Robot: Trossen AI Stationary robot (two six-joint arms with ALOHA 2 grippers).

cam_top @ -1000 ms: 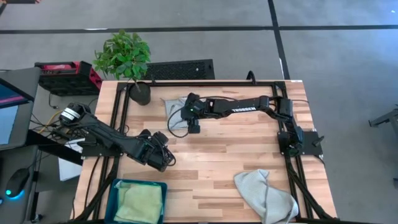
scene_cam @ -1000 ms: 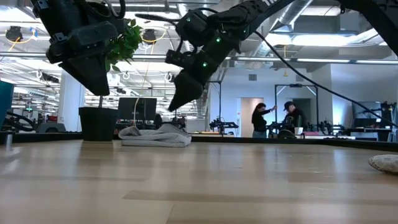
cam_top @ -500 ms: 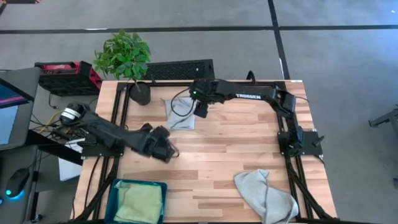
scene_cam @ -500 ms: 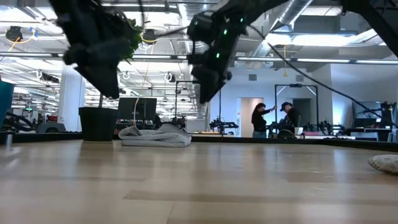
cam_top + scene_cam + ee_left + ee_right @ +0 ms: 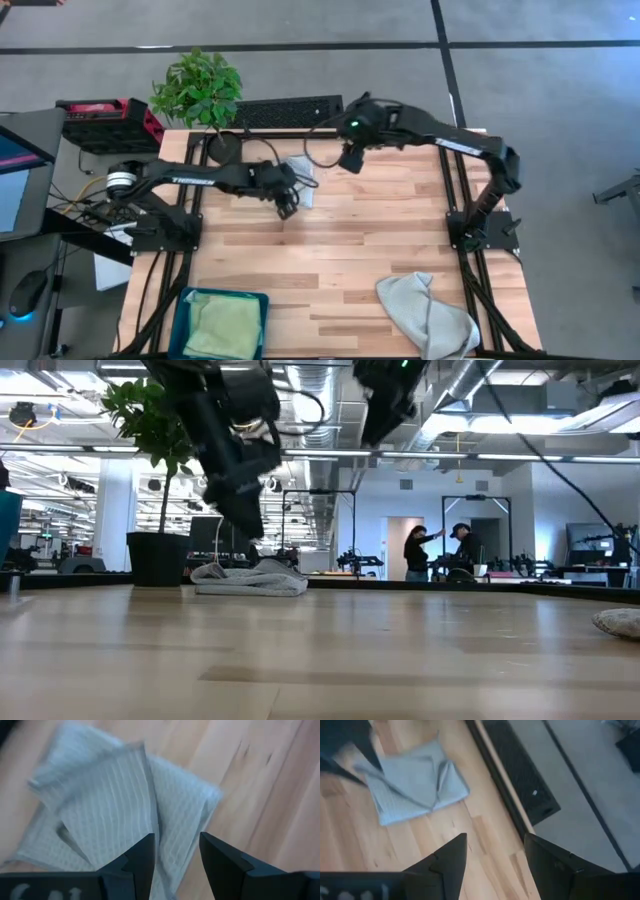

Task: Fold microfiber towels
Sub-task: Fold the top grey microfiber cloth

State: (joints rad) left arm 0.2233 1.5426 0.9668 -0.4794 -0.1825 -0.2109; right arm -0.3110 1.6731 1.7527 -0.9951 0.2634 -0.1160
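A pale grey towel (image 5: 300, 172), folded into a small rectangle, lies flat on the table near the far edge, also in the left wrist view (image 5: 125, 805) and the right wrist view (image 5: 415, 780). My left gripper (image 5: 287, 205) hangs open just above its near edge, touching nothing (image 5: 177, 845). My right gripper (image 5: 350, 160) is open and raised high to the towel's right (image 5: 495, 840). A second grey towel (image 5: 428, 310) lies crumpled at the near right corner. A light green towel (image 5: 228, 325) lies in the teal bin (image 5: 186, 320).
A potted plant (image 5: 205, 95) stands at the far left corner, to the left of the folded towel. The teal bin sits at the near left edge. Black frame rails (image 5: 196, 190) run along the table's sides. Bare wood (image 5: 350, 250) fills the middle.
My left gripper has swung from the near left of the table toward the far edge and right, rolling as it went, and now hangs over the folded towel. My right gripper has risen from the towel and drawn off to the right. The towel has stayed put.
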